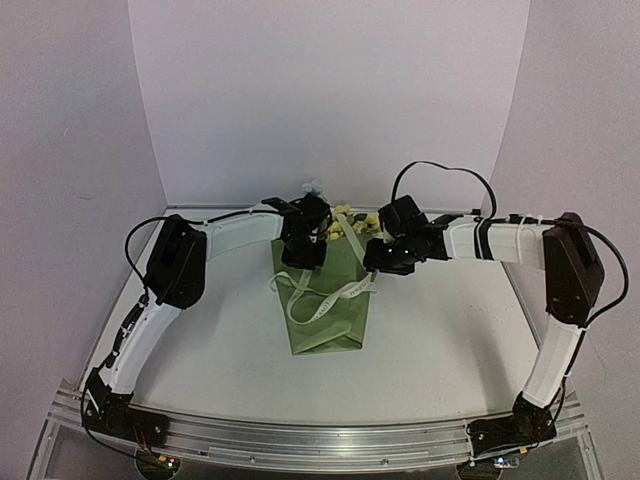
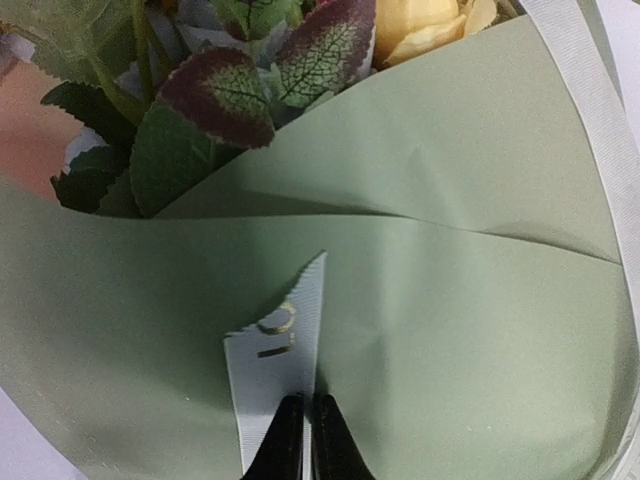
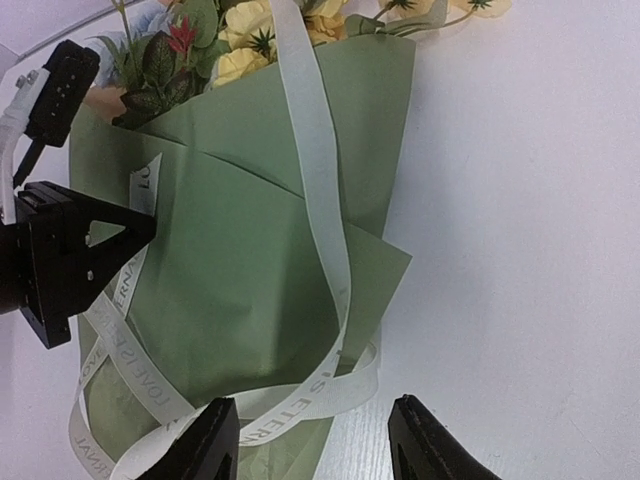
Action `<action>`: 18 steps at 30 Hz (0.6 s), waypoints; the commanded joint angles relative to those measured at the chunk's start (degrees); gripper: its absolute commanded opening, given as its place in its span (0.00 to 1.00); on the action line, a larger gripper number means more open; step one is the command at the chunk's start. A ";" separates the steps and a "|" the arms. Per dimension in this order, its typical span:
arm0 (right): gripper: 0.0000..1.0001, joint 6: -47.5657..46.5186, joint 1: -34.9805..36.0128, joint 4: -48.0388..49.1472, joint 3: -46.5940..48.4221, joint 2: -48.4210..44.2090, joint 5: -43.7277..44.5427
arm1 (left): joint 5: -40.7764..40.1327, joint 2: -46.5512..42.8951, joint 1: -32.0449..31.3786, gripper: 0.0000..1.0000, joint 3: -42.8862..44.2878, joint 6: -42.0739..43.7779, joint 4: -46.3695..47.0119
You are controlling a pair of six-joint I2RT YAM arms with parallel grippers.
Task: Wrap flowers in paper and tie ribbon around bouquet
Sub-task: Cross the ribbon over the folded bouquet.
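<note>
Wrapping done, ribbon looped, knot not yet tied.
The bouquet [image 1: 325, 310], pale yellow flowers [image 3: 250, 40] in a creased olive-green paper [image 3: 240, 250] cone, lies mid white table [image 1: 450, 340], blooms toward 12 o'clock. The narrow cream-white lettered ribbon [image 3: 320, 200] drapes loosely across it. The left gripper [image 2: 303, 440] pinches the ribbon's cut end; the right gripper [image 3: 312, 405], at the bouquet's 2 o'clock, gapes wide and holds nothing.

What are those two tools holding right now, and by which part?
The left tool pinches the ribbon near its zigzag-cut end. The right tool is open, holding nothing.
</note>
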 commanded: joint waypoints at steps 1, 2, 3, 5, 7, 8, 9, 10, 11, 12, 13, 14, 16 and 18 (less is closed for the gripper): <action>0.54 0.55 -1.14 1.40 3.92 3.23 -2.75 | -4.36 -2.91 0.53 0.01 -0.36 0.16 1.66; 0.54 0.68 -1.40 1.40 4.45 4.04 -3.82 | -4.71 -3.86 0.70 0.00 -1.12 0.05 2.38; 0.54 0.72 -1.75 1.40 5.08 4.78 -4.20 | -5.19 -4.88 0.89 0.00 -2.32 -0.04 3.23; 0.57 0.64 -2.21 1.31 6.35 6.16 -5.21 | -5.69 -6.75 1.27 0.00 -4.49 -0.28 4.67; 0.59 0.55 -2.41 1.21 7.38 7.32 -5.34 | -5.54 -8.83 1.70 0.00 -6.97 -0.37 6.19; 0.60 0.50 -2.42 1.17 7.63 7.76 -5.53 | -5.42 -9.67 1.79 0.00 -7.77 -0.31 6.60; 0.60 0.47 -2.42 1.13 7.77 8.03 -5.74 | -5.47 -10.32 1.83 0.00 -8.55 -0.33 6.80; 0.60 0.47 -2.42 1.06 7.75 8.21 -5.95 | -5.60 -11.08 1.83 0.01 -9.46 -0.50 6.94; 0.60 0.54 -2.40 1.10 7.59 8.17 -6.01 | -5.74 -12.13 1.83 0.02 -11.00 -0.66 7.61; 0.61 0.55 -2.41 1.07 7.47 8.18 -6.10 | -5.36 -13.45 1.81 0.05 -12.73 -0.77 9.02; 0.61 0.54 -2.42 1.06 7.32 8.10 -6.11 | -5.20 -14.39 1.80 0.11 -14.35 -0.92 9.89; 0.61 0.49 -2.42 1.05 7.16 7.96 -6.10 | -5.10 -15.25 1.79 0.17 -15.80 -1.12 10.60; 0.61 0.30 -2.42 1.06 6.83 7.54 -5.90 | -5.09 -16.83 1.75 0.27 -17.89 -1.67 11.73; 0.61 0.01 -2.42 1.05 6.58 7.11 -5.59 | -5.32 -17.90 1.76 0.34 -19.77 -2.24 12.49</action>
